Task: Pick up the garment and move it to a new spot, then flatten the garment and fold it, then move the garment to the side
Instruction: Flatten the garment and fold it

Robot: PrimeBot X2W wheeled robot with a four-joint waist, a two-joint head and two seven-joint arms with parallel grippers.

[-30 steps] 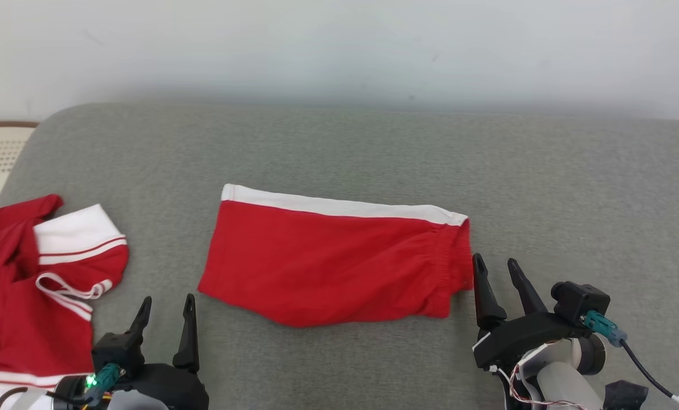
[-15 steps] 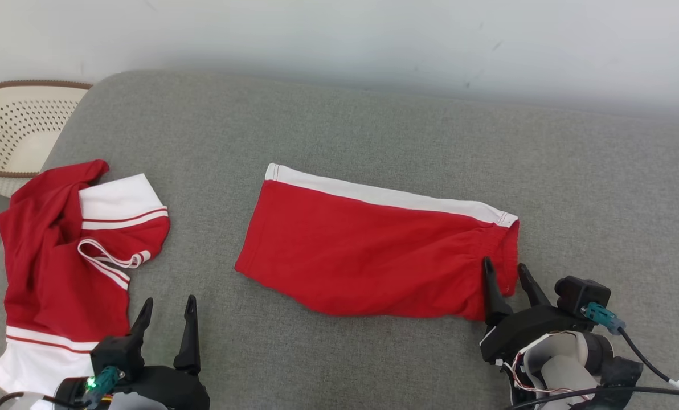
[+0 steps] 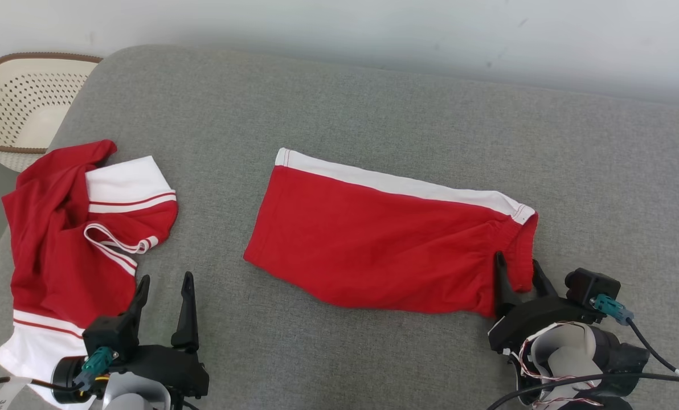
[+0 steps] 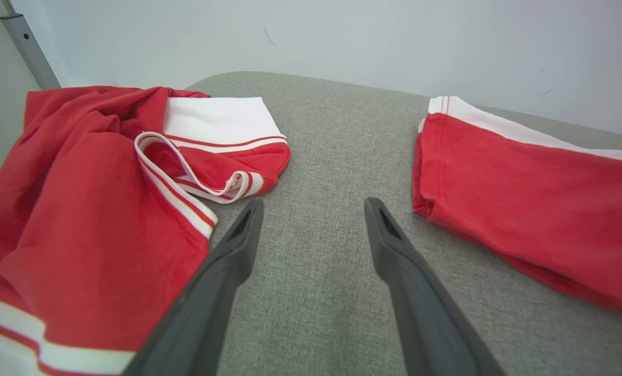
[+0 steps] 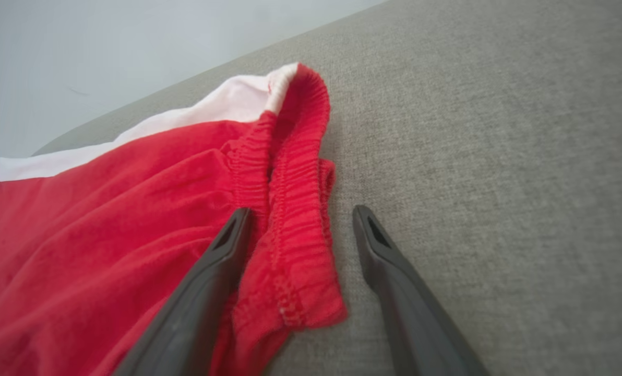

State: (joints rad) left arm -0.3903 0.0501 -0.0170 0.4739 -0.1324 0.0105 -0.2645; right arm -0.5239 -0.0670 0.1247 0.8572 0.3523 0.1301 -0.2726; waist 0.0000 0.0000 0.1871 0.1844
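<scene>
Grey cushion (image 3: 373, 102) supporting everything. Red shorts (image 3: 385, 245) lying flat at centre; looking light, soft, floppy, likely sagging if lifted by one corner. Left gripper (image 3: 166, 279) hovering at 8 o'clock, fingers apart, empty. Right gripper (image 3: 516, 263) sitting at 4 o'clock, jaws apart, straddling elastic waistband (image 5: 295, 209). Thick gathered edge looking like best pinch point.

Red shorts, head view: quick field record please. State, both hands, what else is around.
shorts: folded flat on grey cushion, white stripe along far edge, waistband end at right
right hand: open, fingers straddling waistband corner, not closed on it
shirt: red and white, crumpled, at left
left hand: open, over bare cushion between shirt and shorts
basket: cream, perforated, beyond the cushion's left end
</scene>
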